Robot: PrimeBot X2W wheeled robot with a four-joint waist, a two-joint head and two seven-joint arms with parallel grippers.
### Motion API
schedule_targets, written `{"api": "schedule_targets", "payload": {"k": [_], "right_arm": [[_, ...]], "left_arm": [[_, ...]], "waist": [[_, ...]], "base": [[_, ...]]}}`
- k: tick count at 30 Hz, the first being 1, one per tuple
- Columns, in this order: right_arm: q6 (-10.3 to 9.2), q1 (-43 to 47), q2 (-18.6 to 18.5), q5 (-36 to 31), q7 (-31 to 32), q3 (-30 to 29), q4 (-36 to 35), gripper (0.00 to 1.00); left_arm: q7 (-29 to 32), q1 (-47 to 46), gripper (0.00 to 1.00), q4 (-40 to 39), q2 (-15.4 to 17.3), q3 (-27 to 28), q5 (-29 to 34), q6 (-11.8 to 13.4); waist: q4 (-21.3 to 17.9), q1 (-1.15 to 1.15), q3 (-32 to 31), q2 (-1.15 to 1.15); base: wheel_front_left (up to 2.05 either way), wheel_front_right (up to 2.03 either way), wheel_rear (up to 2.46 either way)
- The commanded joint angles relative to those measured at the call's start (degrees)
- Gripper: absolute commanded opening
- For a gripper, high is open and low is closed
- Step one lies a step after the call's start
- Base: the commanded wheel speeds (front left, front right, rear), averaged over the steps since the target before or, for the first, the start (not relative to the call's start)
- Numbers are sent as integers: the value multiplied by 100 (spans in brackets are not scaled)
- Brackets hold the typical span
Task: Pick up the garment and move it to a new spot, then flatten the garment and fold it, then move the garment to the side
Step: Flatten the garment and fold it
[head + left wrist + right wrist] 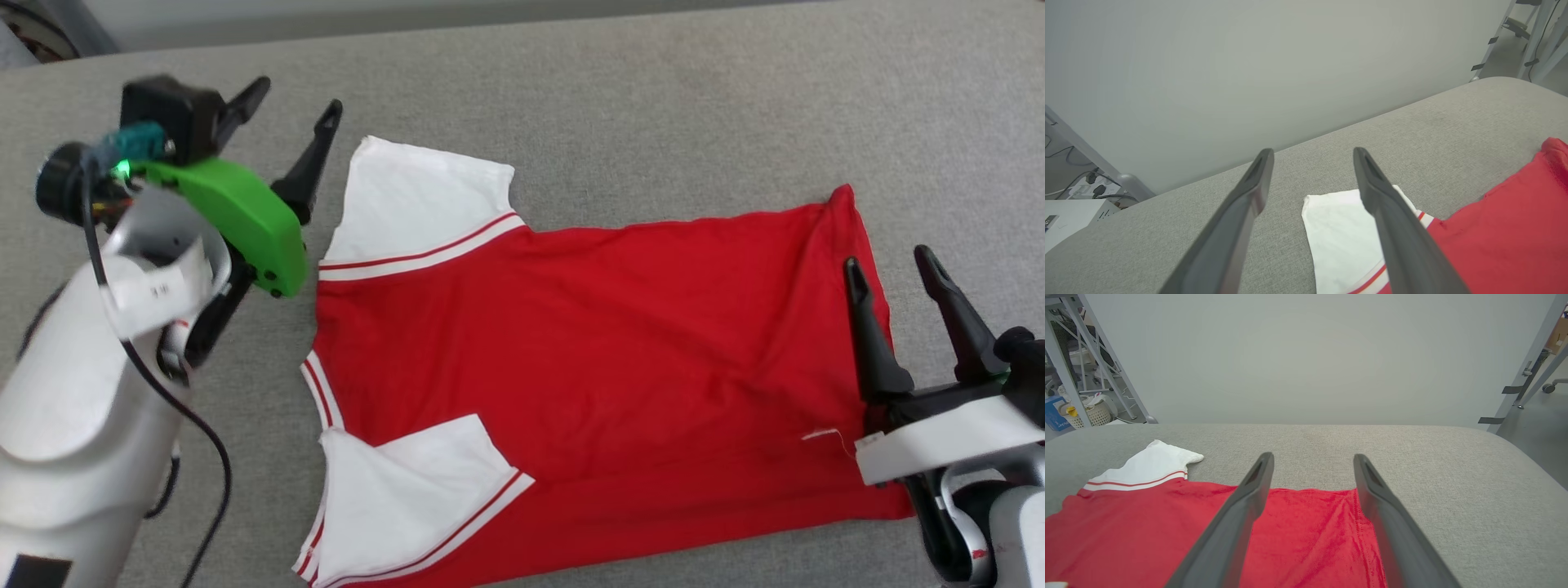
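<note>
Head view's bottom edge crops the garment (588,351); the right claw (887,257) hides part of its hem.

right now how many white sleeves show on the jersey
2: one sleeve far left, beside the left gripper; the other sleeve near left, lying on the red body.

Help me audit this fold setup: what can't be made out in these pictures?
- Jersey underside: head view, pressed against the grey fabric surface.
- Near sleeve: head view, part of its striped side cut off by the bottom edge.
- Hem: head view, part hidden behind the right gripper.
- Far sleeve: left wrist view, partly covered by the left gripper finger.
</note>
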Motion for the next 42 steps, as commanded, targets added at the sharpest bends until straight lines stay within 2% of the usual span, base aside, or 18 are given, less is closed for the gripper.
{"api": "schedule_targets", "payload": {"k": [1, 7, 13, 16, 21, 26, 27, 28, 31, 32, 36, 42], "right_arm": [[-5, -155, 74, -68, -71, 84, -42, 100], [-5, -357, 215, -115, -155, 282, -65, 100], [-5, -493, 260, -112, -247, 345, -14, 100], [-5, -522, 293, -96, -299, 396, 64, 100], [-5, -575, 318, -84, -396, 481, 195, 100], [-5, -612, 310, -27, -400, 456, 255, 100], [-5, -614, 295, -32, -389, 431, 270, 100], [-5, -617, 277, -44, -375, 409, 286, 100], [-5, -627, 247, -55, -333, 366, 306, 100], [-5, -631, 220, -63, -278, 321, 323, 100], [-5, -617, 121, -83, -124, 304, 329, 100], [-5, -658, -273, -97, 466, 192, 240, 100]], "left_arm": [[415, -313, 100, 180, 115, -47, -223, -54], [2065, -1329, 100, 868, 566, -408, -803, -128], [3212, -1969, 100, 1286, 820, -876, -1289, -136], [3442, -2144, 100, 1456, 920, -1029, -1343, -137], [3433, -2266, 100, 1954, 1019, -1146, -1152, -50], [3440, -2198, 100, 2229, 914, -1231, -1286, -81], [3479, -2173, 58, 2256, 895, -1273, -1325, -91], [3499, -2148, 0, 2276, 872, -1298, -1377, -98], [3371, -2102, 0, 2288, 837, -1321, -1434, -109], [3050, -2064, 0, 2341, 794, -1246, -1457, -109], [2680, -2010, 0, 2310, 793, -1143, -1487, -106], [2124, -1766, 0, 1825, 845, -974, -1599, -110]], "waist": [[-565, 0, 641, 40], [-845, 0, 1027, 40], [-976, 0, 1304, 40], [-1013, 0, 1395, 40], [-1071, 0, 1478, 40], [-1099, 0, 1487, 40], [-1091, 0, 1482, 40], [-1080, 0, 1470, 40], [-1043, 0, 1414, 40], [-985, 0, 1320, 40], [-883, 0, 1148, 40], [-577, 0, 827, 40]], "base": [[0, 0, 0], [0, 0, 0], [0, 0, 0], [0, 0, 0], [0, 0, 0], [0, 0, 0], [0, 0, 0], [0, 0, 0], [0, 0, 0], [0, 0, 0], [0, 0, 0], [0, 0, 0]]}}
